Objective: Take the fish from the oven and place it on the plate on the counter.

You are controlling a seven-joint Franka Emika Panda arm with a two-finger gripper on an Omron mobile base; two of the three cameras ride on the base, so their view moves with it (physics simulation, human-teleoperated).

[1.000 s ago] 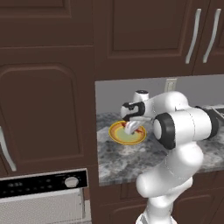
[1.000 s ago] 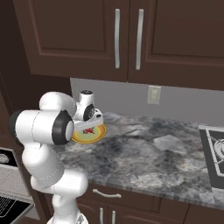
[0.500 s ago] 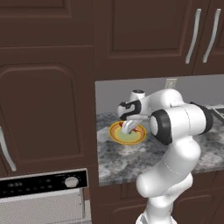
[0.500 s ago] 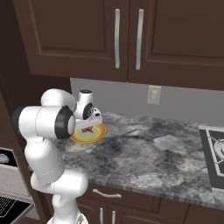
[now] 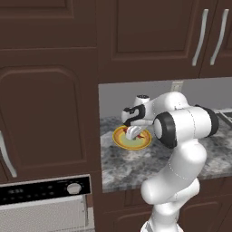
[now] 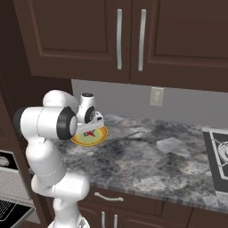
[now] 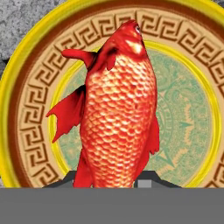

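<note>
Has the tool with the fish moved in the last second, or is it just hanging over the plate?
Yes. The tool holds the fish over the plate, a little further left than before.

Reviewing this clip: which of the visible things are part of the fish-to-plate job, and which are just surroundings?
Part of the job:
- red-orange scaly fish, in the gripper above the plate
- round yellow plate with brown patterned rim
- speckled grey granite counter
- wall oven with black control panel

Surroundings:
- dark brown cabinet doors
- wall outlet
- stove burner
</note>
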